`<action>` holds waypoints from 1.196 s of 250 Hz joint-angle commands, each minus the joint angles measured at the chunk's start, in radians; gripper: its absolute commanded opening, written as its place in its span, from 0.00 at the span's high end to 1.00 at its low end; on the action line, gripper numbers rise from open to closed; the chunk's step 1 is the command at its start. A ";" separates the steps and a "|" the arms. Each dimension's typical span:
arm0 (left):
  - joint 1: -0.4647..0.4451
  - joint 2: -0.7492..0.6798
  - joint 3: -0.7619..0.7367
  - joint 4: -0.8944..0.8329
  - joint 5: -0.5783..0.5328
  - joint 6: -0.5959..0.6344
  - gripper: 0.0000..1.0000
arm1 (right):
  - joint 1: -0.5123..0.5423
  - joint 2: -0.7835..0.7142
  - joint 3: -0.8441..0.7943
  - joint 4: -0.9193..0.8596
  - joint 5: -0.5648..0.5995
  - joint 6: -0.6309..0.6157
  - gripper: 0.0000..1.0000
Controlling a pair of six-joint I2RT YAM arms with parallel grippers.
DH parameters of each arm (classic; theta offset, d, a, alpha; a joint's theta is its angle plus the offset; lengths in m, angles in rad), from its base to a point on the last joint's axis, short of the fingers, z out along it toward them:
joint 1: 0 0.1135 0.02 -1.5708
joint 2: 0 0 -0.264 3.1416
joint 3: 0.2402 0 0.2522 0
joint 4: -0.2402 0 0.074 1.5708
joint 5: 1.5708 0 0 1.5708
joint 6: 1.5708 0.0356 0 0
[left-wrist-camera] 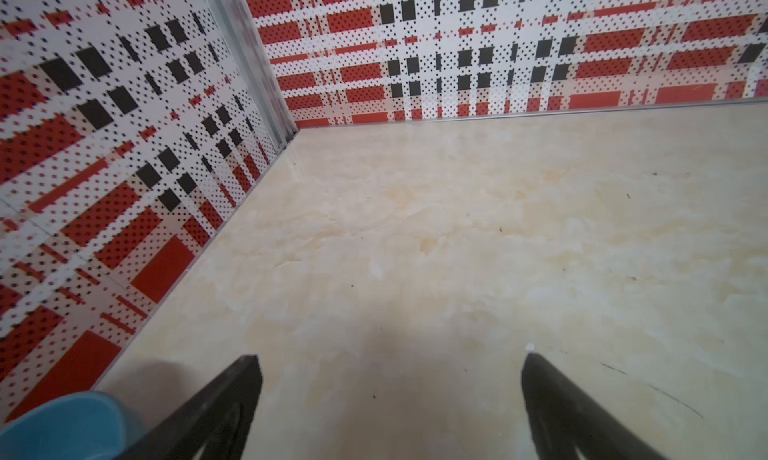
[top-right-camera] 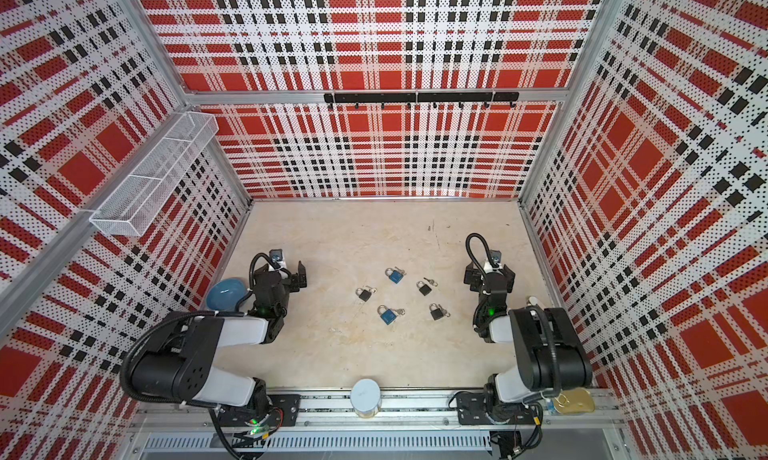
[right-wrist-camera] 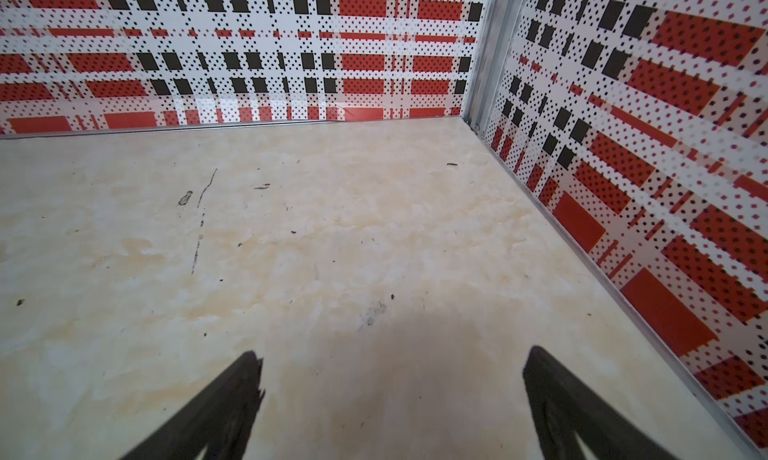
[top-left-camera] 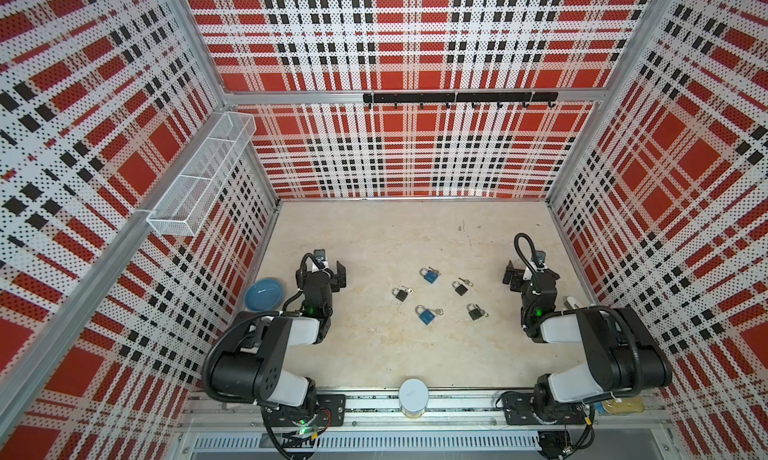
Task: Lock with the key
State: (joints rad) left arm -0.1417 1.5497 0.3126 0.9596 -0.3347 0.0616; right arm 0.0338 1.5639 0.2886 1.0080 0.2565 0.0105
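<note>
Left tool (left-wrist-camera: 388, 356) and right tool (right-wrist-camera: 391, 352) are spread wide, gripping nothing, above the tabletop (left-wrist-camera: 457, 229).

Blue bowl (top-left-camera: 264, 299) sits at the left edge of the beige counter (top-left-camera: 415, 354), right by the plaid wall. A white mesh basket (top-left-camera: 199, 175) hangs up on the left wall, and a black hook rail (top-left-camera: 459, 98) runs along the far wall. There's a white-lidded jar (top-left-camera: 413, 397) at the near edge, middle-ish, plus a gold-ish tin (top-right-camera: 575, 401) in the near right corner, partly hidden.
</note>
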 commanded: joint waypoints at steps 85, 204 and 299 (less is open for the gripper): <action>0.093 0.023 0.092 -0.032 0.289 -0.020 0.01 | -0.007 0.029 0.107 -0.068 -0.143 -0.045 0.00; 0.082 0.023 0.092 -0.030 0.251 -0.018 0.01 | -0.007 0.025 0.107 -0.072 -0.142 -0.045 0.00; 0.082 0.024 0.094 -0.035 0.249 -0.019 0.01 | -0.008 0.025 0.106 -0.071 -0.141 -0.046 0.00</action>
State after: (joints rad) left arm -0.0578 1.5799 0.3977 0.9260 -0.0788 0.0498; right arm 0.0311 1.5856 0.3908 0.9070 0.1204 -0.0154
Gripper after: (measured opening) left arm 0.994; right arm 0.998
